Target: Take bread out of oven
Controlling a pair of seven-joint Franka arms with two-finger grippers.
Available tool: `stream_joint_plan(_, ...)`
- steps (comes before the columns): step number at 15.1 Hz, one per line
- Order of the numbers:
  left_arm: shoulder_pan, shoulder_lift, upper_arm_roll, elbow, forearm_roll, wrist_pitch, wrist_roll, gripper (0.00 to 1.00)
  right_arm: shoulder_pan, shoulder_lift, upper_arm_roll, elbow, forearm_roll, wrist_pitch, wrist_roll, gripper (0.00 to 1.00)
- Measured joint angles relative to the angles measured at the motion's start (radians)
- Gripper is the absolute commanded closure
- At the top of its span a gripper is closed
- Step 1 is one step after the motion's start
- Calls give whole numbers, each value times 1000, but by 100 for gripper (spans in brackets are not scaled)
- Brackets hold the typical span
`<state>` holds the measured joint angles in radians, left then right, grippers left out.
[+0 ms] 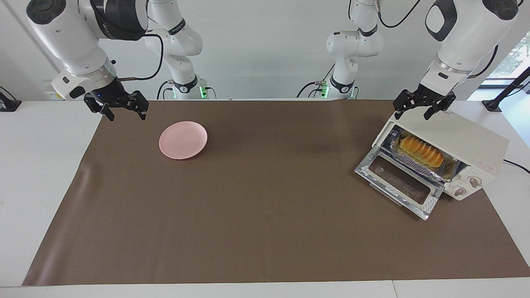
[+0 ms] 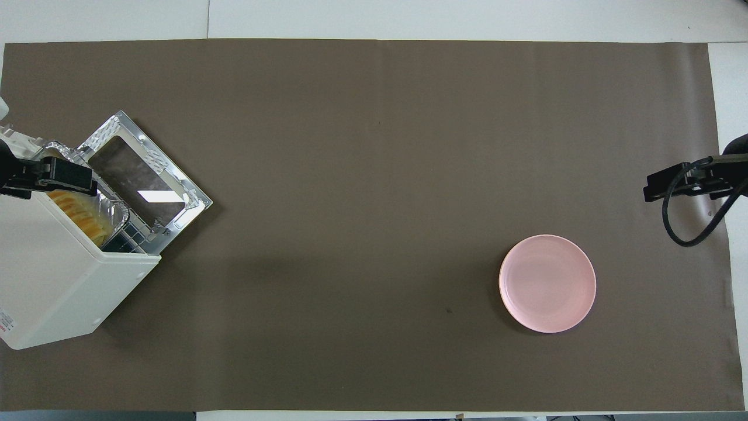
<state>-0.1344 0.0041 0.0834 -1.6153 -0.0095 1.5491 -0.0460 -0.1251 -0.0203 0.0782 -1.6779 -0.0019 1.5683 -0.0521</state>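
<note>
oven (image 2: 52, 275) cut off, bread (image 2: 82, 217) half-hidden

Matt brown sheet (image 1: 265, 215) covers the tabletop (image 1: 37, 165); glossy pink plate (image 1: 183, 140); crinkled foil tray (image 1: 414, 164); glass oven (image 1: 463, 145) door (image 1: 397, 181).

A white table (image 1: 41, 174) carries a brown mat (image 1: 265, 215) that covers most of its top. On the mat sit a pink plate (image 1: 183, 140) toward the right arm's end and the cream oven (image 1: 468, 140) toward the left arm's end, its glass door (image 1: 399, 182) dropped open onto the mat.
</note>
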Motion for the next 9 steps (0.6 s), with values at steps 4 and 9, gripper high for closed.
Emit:
stream_joint_plan(4, -8, 261, -7, 257, 33, -84, -194, 0, 0, 0, 0, 0, 0, 0, 0, 0)
stream_joint_plan(9, -32, 433, -12, 336, 133, -47, -498, 0, 0, 0, 0, 0, 0, 0, 0, 0)
